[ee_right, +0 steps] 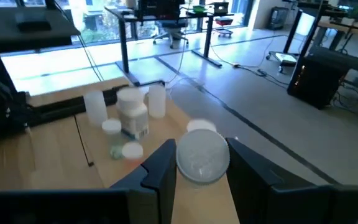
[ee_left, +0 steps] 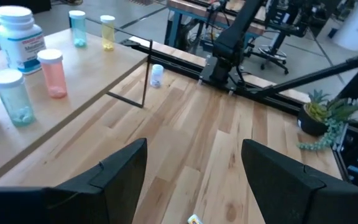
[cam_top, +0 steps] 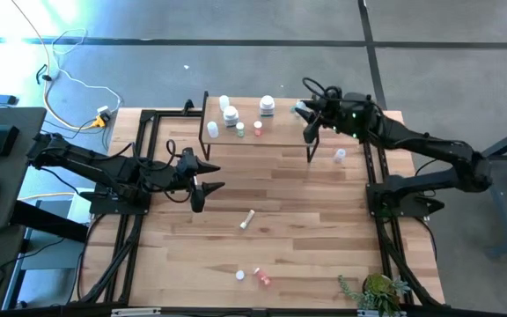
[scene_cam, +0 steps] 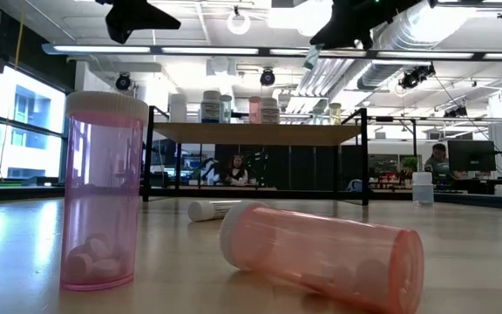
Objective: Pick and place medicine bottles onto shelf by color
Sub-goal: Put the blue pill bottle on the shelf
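The right gripper (ee_right: pixel 199 167) is clamped on a small bottle with a white cap (ee_right: pixel 202 157); the two dark fingers press it from both sides. In the high view this gripper (cam_top: pixel 308 114) hangs over the right end of the shelf (cam_top: pixel 280 134), near its far right corner. Ahead of the fingers, on the shelf board, stand the other bottles: a large white bottle with a label (ee_right: pixel 133 116), two clear vials (ee_right: pixel 96 107) just beside it, and low caps nearer to the gripper. Between the held bottle and this group there is bare wood, but the right end of the board is not free. The shelf edge is just beside the gripper.

The left gripper (cam_top: pixel 202 176) hovers over the table (cam_top: pixel 324 255), in front of the shelf's left part, with its fingers (ee_left: pixel 120 171) wide apart and nothing between them. Ahead of it is much bare tabletop, up to the thin black leg (ee_left: pixel 145 74) of the shelf. On the board in this view stand a pink vial (ee_left: pixel 53 73), a clear one (ee_left: pixel 12 96), a bluish one (ee_left: pixel 77 27) and a yellowish one (ee_left: pixel 107 31).

Well apart from both grippers, near the table's front edge, stands one pink bottle (scene_cam: pixel 101 187) upright and lies another one (scene_cam: pixel 325 253) on its side. A white bottle (cam_top: pixel 247 219) lies in the middle of the table, and a small white one (cam_top: pixel 340 156) stands beside the shelf's right leg.
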Tool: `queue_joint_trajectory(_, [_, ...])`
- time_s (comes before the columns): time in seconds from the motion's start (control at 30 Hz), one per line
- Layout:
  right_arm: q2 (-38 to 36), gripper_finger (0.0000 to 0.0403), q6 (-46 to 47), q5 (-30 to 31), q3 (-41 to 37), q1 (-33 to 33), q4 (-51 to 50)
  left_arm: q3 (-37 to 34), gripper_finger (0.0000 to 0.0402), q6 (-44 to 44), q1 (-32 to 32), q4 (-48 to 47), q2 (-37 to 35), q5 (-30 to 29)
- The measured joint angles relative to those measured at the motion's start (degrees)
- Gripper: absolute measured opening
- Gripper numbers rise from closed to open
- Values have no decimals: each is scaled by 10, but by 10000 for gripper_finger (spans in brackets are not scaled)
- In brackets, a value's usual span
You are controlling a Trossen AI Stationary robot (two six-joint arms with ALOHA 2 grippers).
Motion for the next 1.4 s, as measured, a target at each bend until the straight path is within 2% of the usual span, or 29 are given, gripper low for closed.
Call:
queue_joint_trajectory(0.2, [59, 108, -10, -55, 84, -30, -115, 0, 252, -15, 1, 0, 0, -15])
queue_joint_trajectory(0.37, [99, 108, -3, -97, 96, -32, -142, 0, 252, -28, 1, 0, 0, -28])
queue_joint_trajectory(0.77, [181, 108, -6, -101, 95, -9, -191, 0, 252, -28, 1, 0, 0, -30])
queue_joint_trajectory(1.4, [189, 108, -20, -86, 95, -10, -199, 0, 252, -28, 1, 0, 0, -29])
